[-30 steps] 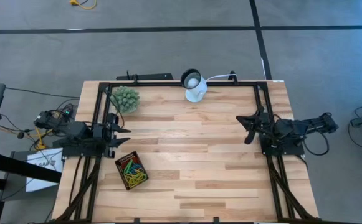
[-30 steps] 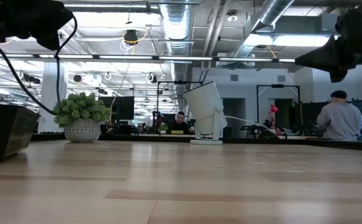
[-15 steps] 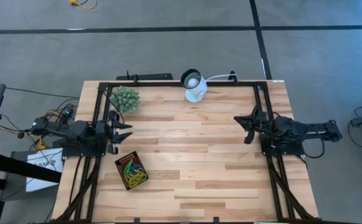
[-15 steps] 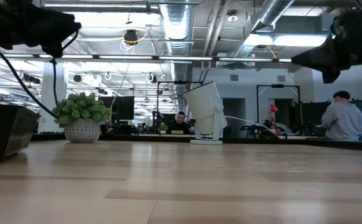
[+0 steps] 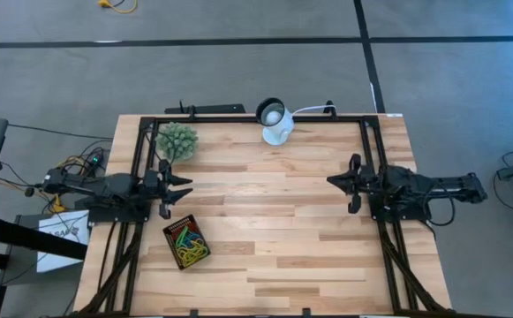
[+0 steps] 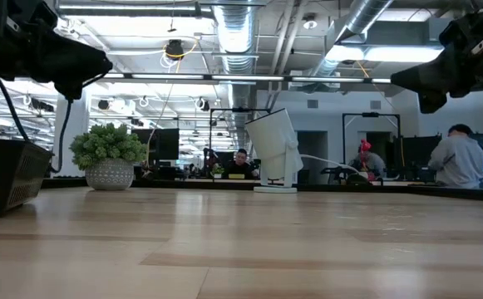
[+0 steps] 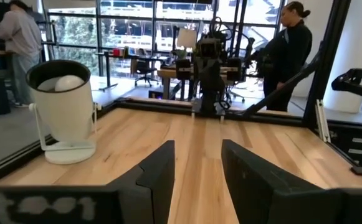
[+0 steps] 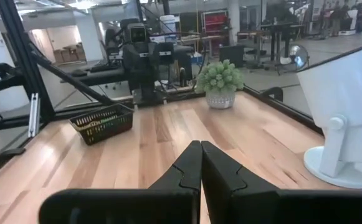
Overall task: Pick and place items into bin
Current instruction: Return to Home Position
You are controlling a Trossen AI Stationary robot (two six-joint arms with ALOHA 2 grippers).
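I read left jaws apart, hovering at the desk's [image 5: 274, 221] left edge between plant [image 5: 177, 140] and bin [image 5: 173, 224] | right jaws pressed together at the right edge | bin on the desk's left side, coloured loops [image 5: 186, 246] heaped inside | white lamp [image 5: 276, 125] at far edge
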